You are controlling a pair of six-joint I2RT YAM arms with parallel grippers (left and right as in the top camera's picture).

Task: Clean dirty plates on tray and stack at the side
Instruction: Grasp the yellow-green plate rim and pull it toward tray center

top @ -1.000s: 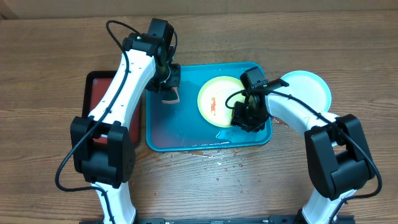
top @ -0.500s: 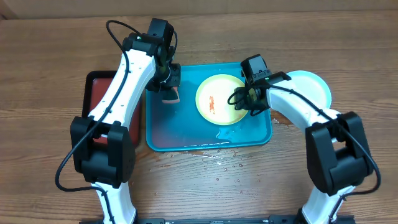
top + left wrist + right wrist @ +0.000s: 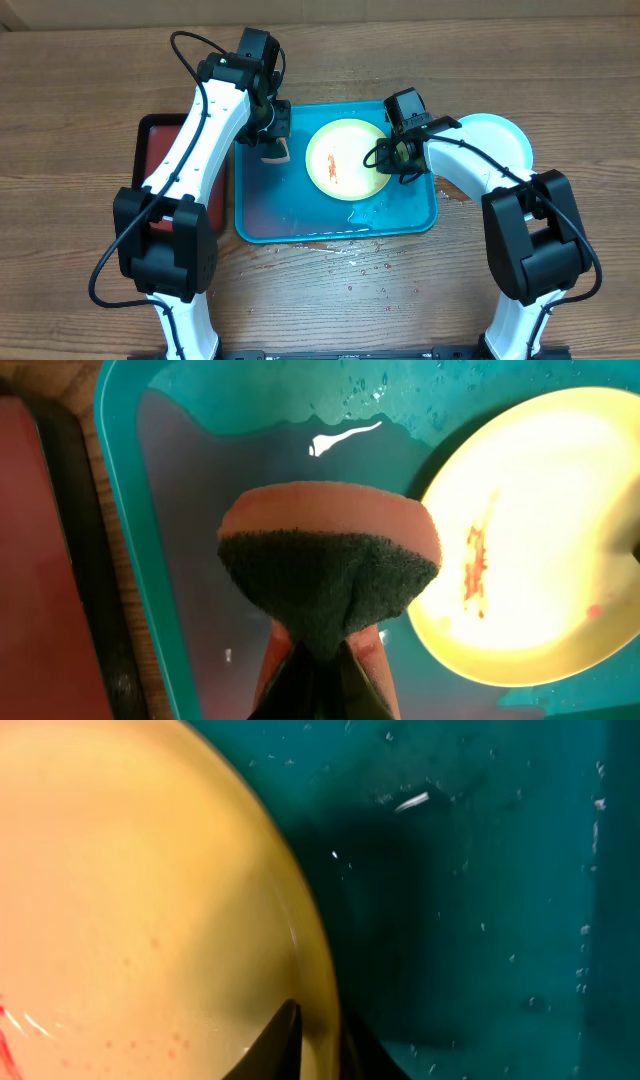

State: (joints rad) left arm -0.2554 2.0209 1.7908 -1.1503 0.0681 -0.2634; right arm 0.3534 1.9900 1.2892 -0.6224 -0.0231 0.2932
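Right in the middle of the blue tray (image 3: 262,215) sits the yellow-green plate (image 3: 345,160), face up, with a red smear (image 3: 474,565) streaked across its white centre. The right gripper (image 3: 318,1042) is on the plate's right edge. From its wrist view the two fingers stand either side of the rim, one over the face and one under the lip, pinched in close on it. From here I can't tell whether that edge is raised off the tray floor.

The left gripper (image 3: 312,665) is clamped hard on a sponge (image 3: 330,570), so tightly that the dark scouring side bunches into a fold. It hangs over the tray's left half, just beside the plate and not touching it.

That plate looks like thin plastic, so I'd expect it to be light, fairly stiff and no trouble to lift. It's wet, though. Water glints on the tray floor and droplets speckle the table (image 3: 120,70) in front, so I'd expect it to be slick. A rim pinch is really the only hold on offer, and I'd want it deep over the lip, since a shallow bite on a wet edge could let the plate swivel or slide once the sponge starts pressing.

Off to the right, on the wood, a pale teal plate (image 3: 500,145) lies by itself, looking clean.
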